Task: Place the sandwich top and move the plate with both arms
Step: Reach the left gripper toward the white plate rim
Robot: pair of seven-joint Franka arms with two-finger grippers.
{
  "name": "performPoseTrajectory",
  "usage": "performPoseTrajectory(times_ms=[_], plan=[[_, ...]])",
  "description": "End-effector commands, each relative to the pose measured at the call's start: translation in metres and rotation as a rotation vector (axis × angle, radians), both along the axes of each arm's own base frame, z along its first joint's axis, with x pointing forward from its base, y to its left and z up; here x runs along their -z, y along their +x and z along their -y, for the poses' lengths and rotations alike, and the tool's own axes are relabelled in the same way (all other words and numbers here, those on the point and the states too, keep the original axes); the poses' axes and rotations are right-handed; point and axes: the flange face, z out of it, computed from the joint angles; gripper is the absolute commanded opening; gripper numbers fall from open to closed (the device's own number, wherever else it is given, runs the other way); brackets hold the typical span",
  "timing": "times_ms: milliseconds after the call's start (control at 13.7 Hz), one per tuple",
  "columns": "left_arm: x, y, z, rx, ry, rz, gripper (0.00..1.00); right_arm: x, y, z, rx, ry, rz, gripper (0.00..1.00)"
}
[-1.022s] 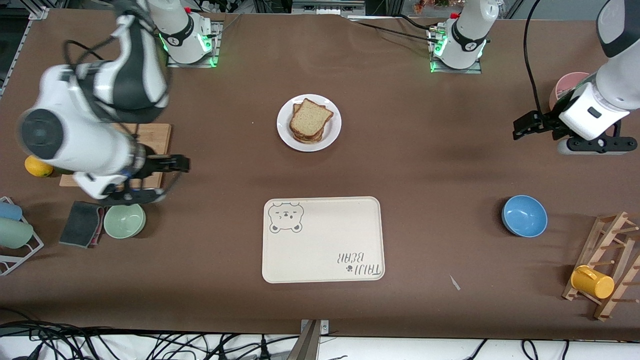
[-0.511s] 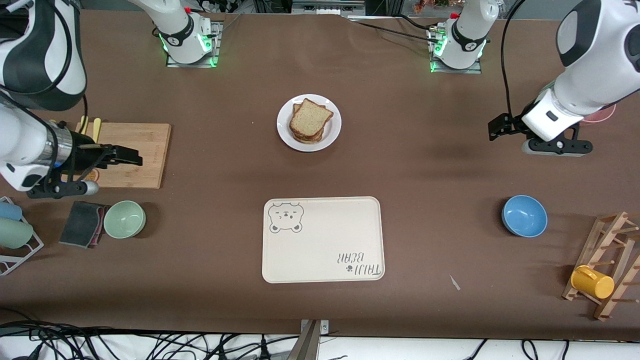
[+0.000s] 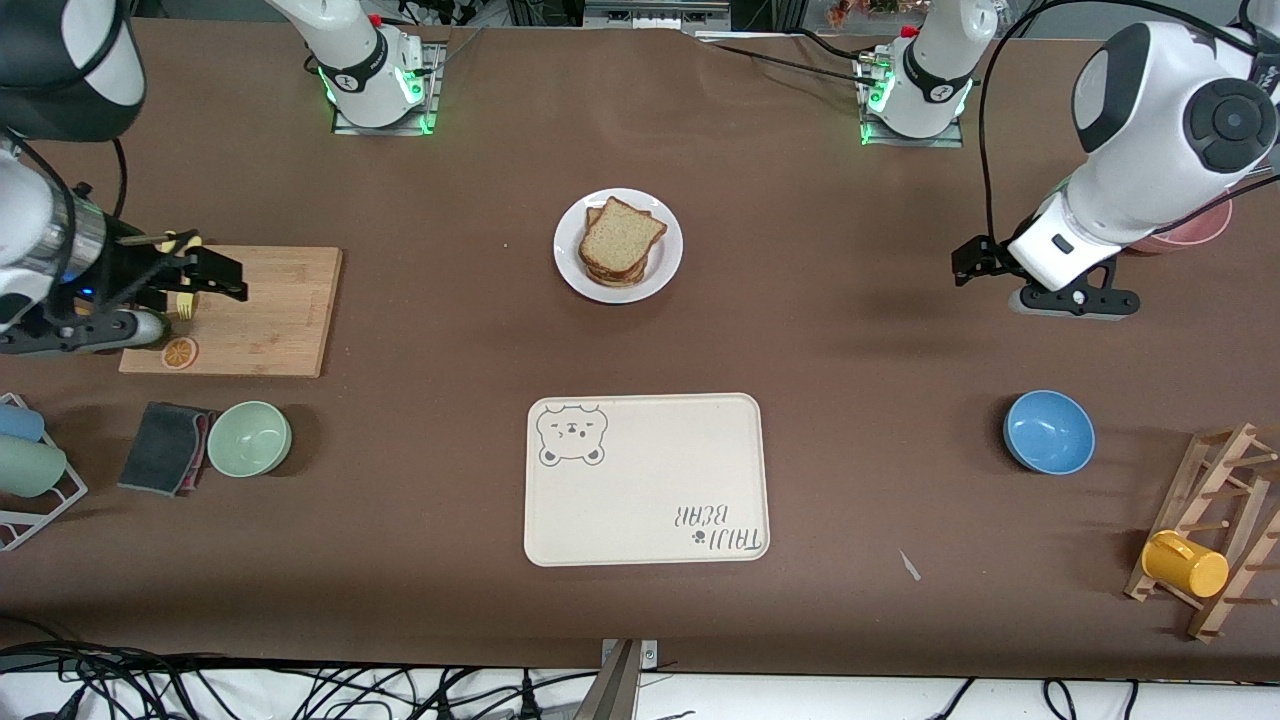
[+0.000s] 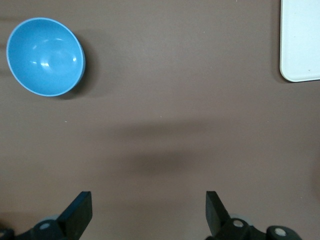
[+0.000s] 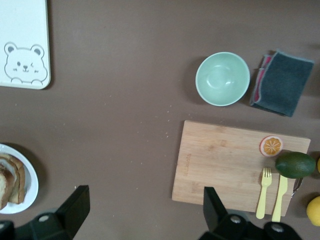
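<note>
The white plate (image 3: 668, 262) stands mid-table toward the robots' bases. On it is a stack of bread slices, and the sandwich top (image 3: 620, 237), a speckled brown slice, lies uppermost. The plate's edge (image 5: 31, 182) and the bread (image 5: 9, 181) show in the right wrist view. My right gripper (image 3: 228, 278) is open and empty over the wooden cutting board's edge (image 5: 145, 212). My left gripper (image 3: 962, 265) is open and empty over bare table toward the left arm's end (image 4: 148, 212). Both grippers are well away from the plate.
The cream bear tray (image 3: 646, 480) lies nearer the front camera than the plate. A cutting board (image 3: 265, 310) carries an orange slice (image 5: 271, 145), an avocado (image 5: 295, 164) and a fork (image 5: 263, 192). There are also a green bowl (image 3: 249, 438), a dark cloth (image 3: 160, 447), a blue bowl (image 3: 1048, 431) and a rack with a yellow mug (image 3: 1185, 565).
My right arm has pulled back from beside the green bowl to over the cutting board. My left gripper has moved a little toward the table's middle. The plate and bread have not moved.
</note>
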Motion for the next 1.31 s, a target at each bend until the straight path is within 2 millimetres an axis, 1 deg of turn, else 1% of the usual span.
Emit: performPoseTrajectory(times_ms=[0, 73, 146, 219, 365, 584, 657, 730, 876, 949, 1022, 1095, 1241], plan=[[0.018, -0.009, 0.008, -0.037, -0.065, 0.011, 1.00, -0.036, -0.034, 0.020, 0.021, -0.009, 0.058, 1.00], [0.021, -0.009, 0.011, -0.053, -0.096, 0.002, 1.00, -0.047, -0.042, 0.022, 0.027, -0.024, 0.056, 1.00], [0.024, -0.009, 0.015, -0.061, -0.117, -0.008, 1.00, -0.048, -0.042, 0.028, 0.033, -0.033, 0.053, 1.00], [0.029, -0.009, 0.024, -0.060, -0.135, -0.019, 1.00, -0.046, -0.045, 0.032, 0.053, -0.028, 0.036, 1.00], [0.042, -0.007, 0.033, -0.091, -0.192, -0.043, 1.00, -0.051, -0.047, 0.028, 0.116, -0.029, 0.043, 1.00], [0.065, -0.003, 0.044, -0.127, -0.274, -0.084, 1.00, -0.049, -0.051, 0.030, 0.128, -0.026, 0.051, 1.00], [0.074, -0.003, 0.057, -0.113, -0.290, -0.090, 1.00, -0.047, -0.058, 0.031, 0.130, -0.026, 0.058, 1.00], [0.085, -0.002, 0.063, -0.120, -0.326, -0.108, 1.00, -0.045, -0.066, 0.031, 0.131, -0.023, 0.070, 1.00], [0.108, -0.001, 0.069, -0.124, -0.457, -0.146, 1.00, -0.045, -0.069, 0.030, 0.128, -0.023, 0.072, 1.00], [0.122, -0.005, 0.071, -0.122, -0.517, -0.155, 1.00, -0.046, -0.069, 0.028, 0.123, -0.023, 0.072, 1.00], [0.135, -0.012, 0.069, -0.108, -0.569, -0.136, 1.00, -0.045, -0.069, 0.033, 0.132, -0.022, 0.071, 1.00], [0.146, -0.019, 0.069, -0.092, -0.619, -0.109, 1.00, -0.045, -0.070, 0.033, 0.129, -0.022, 0.066, 1.00], [0.161, -0.029, 0.071, -0.103, -0.696, -0.106, 1.00, -0.043, -0.067, 0.032, 0.126, -0.022, 0.063, 1.00]])
